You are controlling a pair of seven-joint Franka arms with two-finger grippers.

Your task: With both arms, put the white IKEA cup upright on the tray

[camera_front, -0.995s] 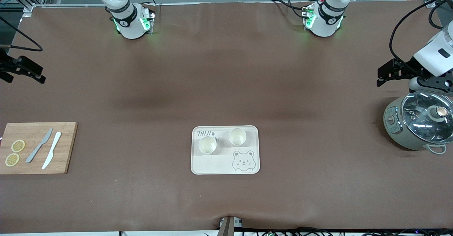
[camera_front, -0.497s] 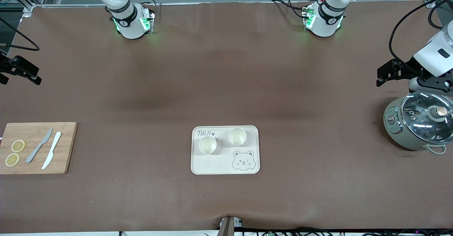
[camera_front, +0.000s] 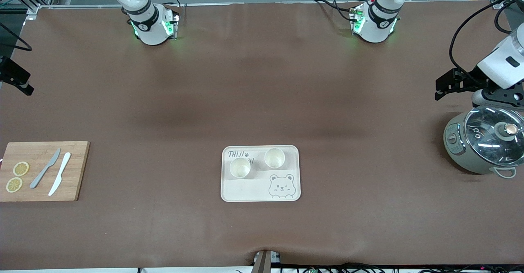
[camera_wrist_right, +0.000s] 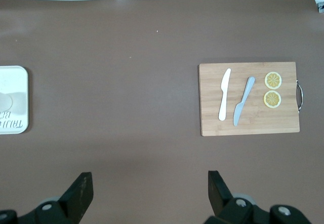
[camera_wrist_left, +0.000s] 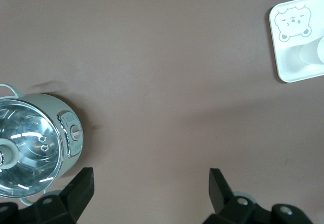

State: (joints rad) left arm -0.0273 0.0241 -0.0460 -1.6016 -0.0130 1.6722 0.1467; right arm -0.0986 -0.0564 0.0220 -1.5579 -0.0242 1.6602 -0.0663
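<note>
From my station I see the brown table [camera_front: 262,101] first, with the tray [camera_front: 245,191] sitting near the middle of its width, toward the camera edge. At the left arm's end stands a grey cooker [camera_front: 483,144] with a glass lid; at the right arm's end lies a wooden cutting board [camera_front: 45,170] carrying two knives [camera_front: 52,172] and two lemon slices [camera_front: 17,177].

On the tray I count two white cups [camera_front: 240,168], both mouth-up by the look of their open rims, side by side on the part of the tray farther from the camera, one close to the bear drawing [camera_front: 281,185]. I judge the placing done: both cups stand upright on the tray and neither is held.

The left gripper [camera_wrist_left: 149,183] hangs over bare table beside the cooker, fingers spread wide with nothing between them. The right gripper [camera_wrist_right: 147,186] sits out at the table's edge at its own end, above bare table, near the cutting board, likewise spread and empty. Both are well apart from the tray, so I see nothing left beyond parking the arms.
</note>
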